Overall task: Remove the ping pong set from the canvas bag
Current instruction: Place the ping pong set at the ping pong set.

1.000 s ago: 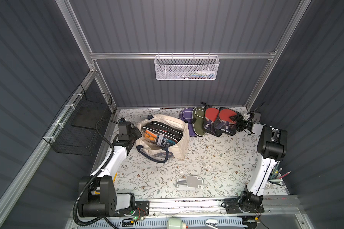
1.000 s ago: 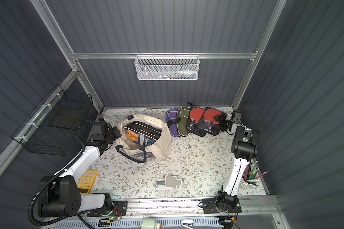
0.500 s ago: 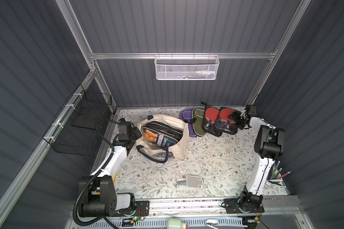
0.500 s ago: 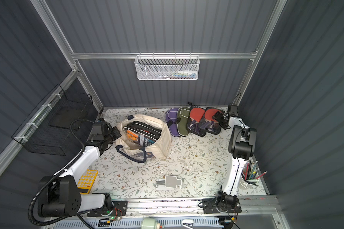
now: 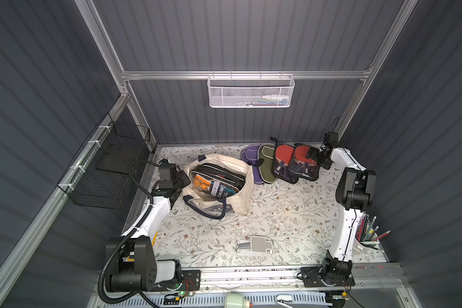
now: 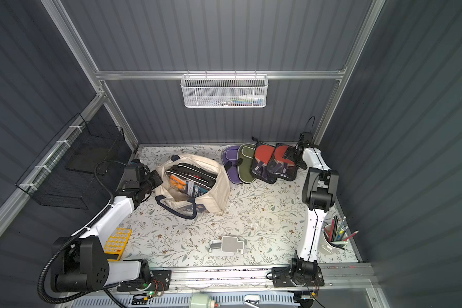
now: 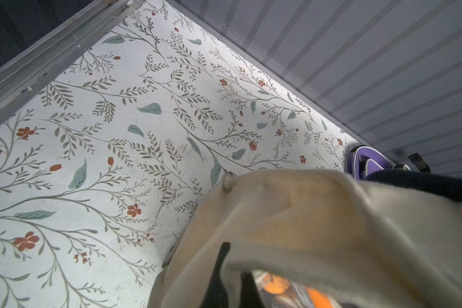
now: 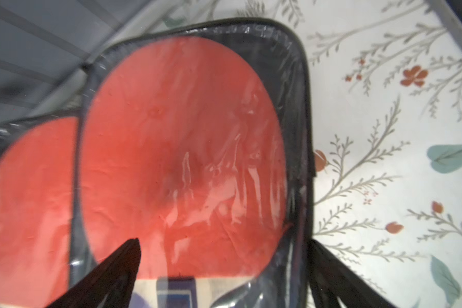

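So our left gripper [image 5: 184, 180] is clenched on the rim of the canvas bag [image 5: 245, 188], one ping pong set [image 5: 216, 184] still inside, and the right gripper [image 5: 314, 157] sits released astride a red-paddle case [image 5: 301, 163] by the back wall, so we might drag it off if a finger snags its plastic.

Floral bench [image 5: 278, 213]: canvas bag [image 5: 244, 184] near the far-left corner, 4 paddle cases [image 5: 286, 162] along the far edge, grey stand [image 5: 260, 244] near the front edge, pencil cup [image 5: 367, 244] front-right.
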